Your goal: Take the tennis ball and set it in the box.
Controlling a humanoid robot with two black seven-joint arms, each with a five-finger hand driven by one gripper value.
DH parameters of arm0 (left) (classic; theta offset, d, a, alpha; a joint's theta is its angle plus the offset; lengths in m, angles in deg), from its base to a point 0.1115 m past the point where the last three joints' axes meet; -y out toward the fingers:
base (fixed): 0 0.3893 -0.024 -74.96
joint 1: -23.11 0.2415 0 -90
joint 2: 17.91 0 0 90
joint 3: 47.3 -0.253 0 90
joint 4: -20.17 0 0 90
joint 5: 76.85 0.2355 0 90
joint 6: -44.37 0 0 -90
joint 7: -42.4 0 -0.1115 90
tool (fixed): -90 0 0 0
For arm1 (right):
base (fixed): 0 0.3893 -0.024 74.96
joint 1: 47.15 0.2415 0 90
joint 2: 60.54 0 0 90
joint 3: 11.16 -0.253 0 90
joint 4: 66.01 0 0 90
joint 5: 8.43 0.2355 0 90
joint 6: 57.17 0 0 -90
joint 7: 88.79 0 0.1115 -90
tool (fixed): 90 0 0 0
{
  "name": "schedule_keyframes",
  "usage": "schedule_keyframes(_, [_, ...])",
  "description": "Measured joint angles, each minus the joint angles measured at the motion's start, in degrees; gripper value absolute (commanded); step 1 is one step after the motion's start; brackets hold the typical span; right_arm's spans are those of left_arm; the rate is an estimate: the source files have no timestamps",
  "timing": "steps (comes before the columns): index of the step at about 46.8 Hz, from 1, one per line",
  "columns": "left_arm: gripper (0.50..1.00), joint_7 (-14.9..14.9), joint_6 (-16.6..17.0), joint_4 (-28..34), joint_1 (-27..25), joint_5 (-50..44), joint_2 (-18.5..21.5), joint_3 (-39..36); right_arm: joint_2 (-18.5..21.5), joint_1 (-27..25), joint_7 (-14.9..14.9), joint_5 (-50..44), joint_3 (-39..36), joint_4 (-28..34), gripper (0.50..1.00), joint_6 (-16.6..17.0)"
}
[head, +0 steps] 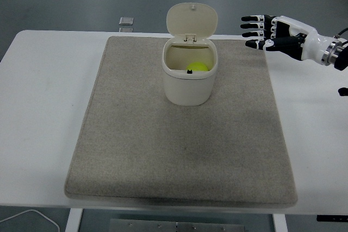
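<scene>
Sitting inside box (188, 82), tennis ball (196, 67) is well left of R hand (277, 35) fingers (254, 26), spread, empty.

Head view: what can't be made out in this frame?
- Tennis ball: only its top shows; the box front wall hides the rest and the box floor.
- Right hand: its arm is cut off by the right edge.
- Left arm: not in view.
- Small grey object behind the mat: too small to identify.

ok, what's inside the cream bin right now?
The tennis ball sits inside the bin, lid up. Only the ball's top shows; the front wall hides its lower part and the bin's floor.
</scene>
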Motion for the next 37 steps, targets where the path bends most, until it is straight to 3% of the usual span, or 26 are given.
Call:
schedule_keyframes(15, [0.992,0.0,0.0,0.0,0.0,0.0,0.0,0.0,1.8,-0.6,2.2,13.1,-0.2,2.6,0.856,-0.6])
schedule_keyframes(32, [0.992,0.0,0.0,0.0,0.0,0.0,0.0,0.0,4.8,-1.7,3.9,30.6,-0.4,5.4,0.860,-5.0])
schedule_keyframes(33, [0.992,0.0,0.0,0.0,0.0,0.0,0.0,0.0,5.0,-1.7,3.9,30.9,-0.4,5.4,0.866,-5.2])
schedule_keyframes(35, [0.992,0.0,0.0,0.0,0.0,0.0,0.0,0.0,5.1,-1.8,3.6,31.1,-0.4,5.4,0.931,-6.0])
schedule_keyframes(37, [0.992,0.0,0.0,0.0,0.0,0.0,0.0,0.0,5.1,-1.9,3.3,31.0,-0.3,5.4,0.934,-6.5])
